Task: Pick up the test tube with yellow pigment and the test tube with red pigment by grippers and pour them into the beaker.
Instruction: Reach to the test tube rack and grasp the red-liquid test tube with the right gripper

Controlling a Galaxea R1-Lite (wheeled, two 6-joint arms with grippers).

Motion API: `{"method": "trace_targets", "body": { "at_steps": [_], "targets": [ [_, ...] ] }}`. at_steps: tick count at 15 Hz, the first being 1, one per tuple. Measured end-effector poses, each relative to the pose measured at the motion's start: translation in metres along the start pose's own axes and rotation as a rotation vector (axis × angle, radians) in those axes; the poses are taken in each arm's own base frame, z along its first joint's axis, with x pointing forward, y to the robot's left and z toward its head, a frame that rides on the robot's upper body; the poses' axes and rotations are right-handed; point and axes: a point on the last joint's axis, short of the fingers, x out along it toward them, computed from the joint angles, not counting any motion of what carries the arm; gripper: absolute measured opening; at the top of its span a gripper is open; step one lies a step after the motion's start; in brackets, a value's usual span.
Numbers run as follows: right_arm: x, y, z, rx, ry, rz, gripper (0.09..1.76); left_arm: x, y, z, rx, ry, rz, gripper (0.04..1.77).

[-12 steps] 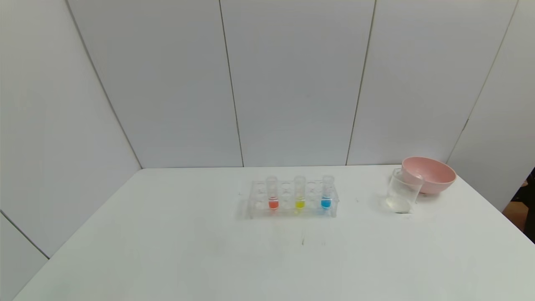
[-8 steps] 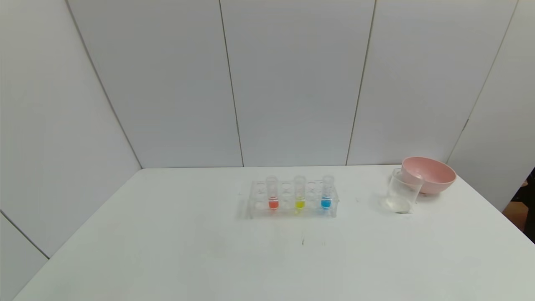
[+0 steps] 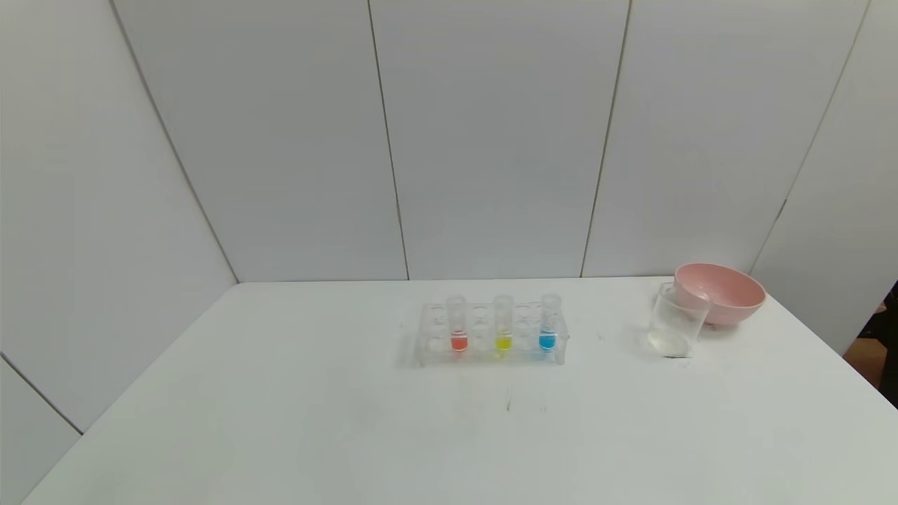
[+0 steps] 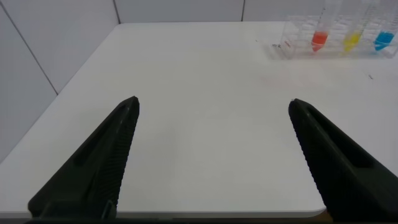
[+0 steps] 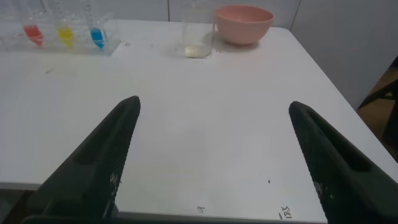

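Observation:
The red pigment tube (image 3: 458,324) and the yellow pigment tube (image 3: 503,323) stand upright in a clear rack (image 3: 491,335) at mid table, with a blue tube (image 3: 548,322) to their right. The clear beaker (image 3: 675,320) stands right of the rack. Neither arm shows in the head view. My left gripper (image 4: 212,106) is open and empty over the table's near left edge, far from the red tube (image 4: 319,38) and yellow tube (image 4: 352,40). My right gripper (image 5: 212,106) is open and empty over the near right edge, far from the beaker (image 5: 199,36).
A pink bowl (image 3: 721,292) sits just behind the beaker, near the table's right edge, and also shows in the right wrist view (image 5: 244,23). White wall panels stand behind the table (image 3: 351,435). The rack holds several unfilled holes.

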Motion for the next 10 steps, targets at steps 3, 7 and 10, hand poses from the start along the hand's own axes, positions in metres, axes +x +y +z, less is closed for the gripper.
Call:
{"method": "trace_targets", "body": {
  "at_steps": [3,7,10],
  "targets": [
    [-0.004,0.000,0.017,0.006,-0.055,0.002,1.71,0.000,0.000,0.000,0.000,0.000,0.000,1.72],
    [0.001,-0.001,0.051,0.003,-0.037,0.004,1.71,0.000,0.000,0.000,0.000,0.000,0.000,1.72],
    [0.016,-0.001,0.091,-0.002,-0.001,0.006,1.71,0.000,0.000,0.000,0.000,0.000,0.000,1.72]
  ]
}}
